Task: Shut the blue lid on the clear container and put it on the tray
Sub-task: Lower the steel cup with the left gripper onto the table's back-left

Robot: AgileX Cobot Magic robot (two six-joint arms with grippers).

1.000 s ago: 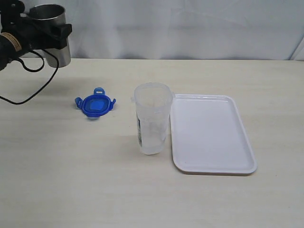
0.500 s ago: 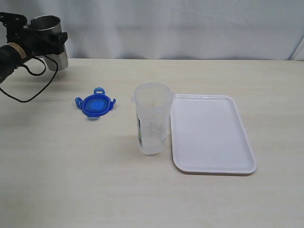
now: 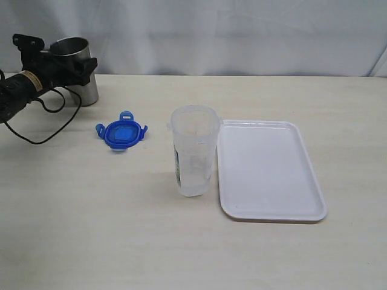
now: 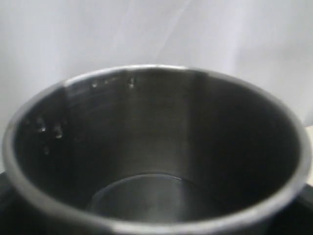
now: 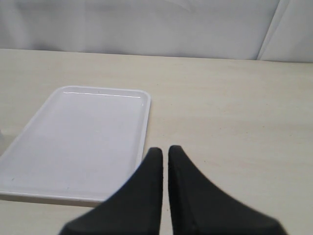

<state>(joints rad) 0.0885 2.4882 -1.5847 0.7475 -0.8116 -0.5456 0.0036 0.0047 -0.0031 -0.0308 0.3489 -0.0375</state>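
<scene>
Nothing is done yet: the small bright-blue plastic lid (image 3: 121, 133) lies on the table (image 3: 91, 217) near the left fingers (image 3: 85, 65), which clamp a shiny steel cup (image 3: 84, 92); the tall clear plastic container (image 3: 194, 158) stands open beyond. The right fingers (image 5: 147, 196), pressed together, face the flat white rectangular tray (image 5: 83, 137).

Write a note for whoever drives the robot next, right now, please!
Left hand: closed around the steel cup, at the far left of the table in the exterior view.
Right hand: shut, empty, near the tray.
Blue lid: flat on the table, apart from the clear container, which stands upright and open just left of the tray.
Done: nothing of the job yet.
Left: let go of the cup, pick up the lid, snap it on the container, set the container on the tray.
</scene>
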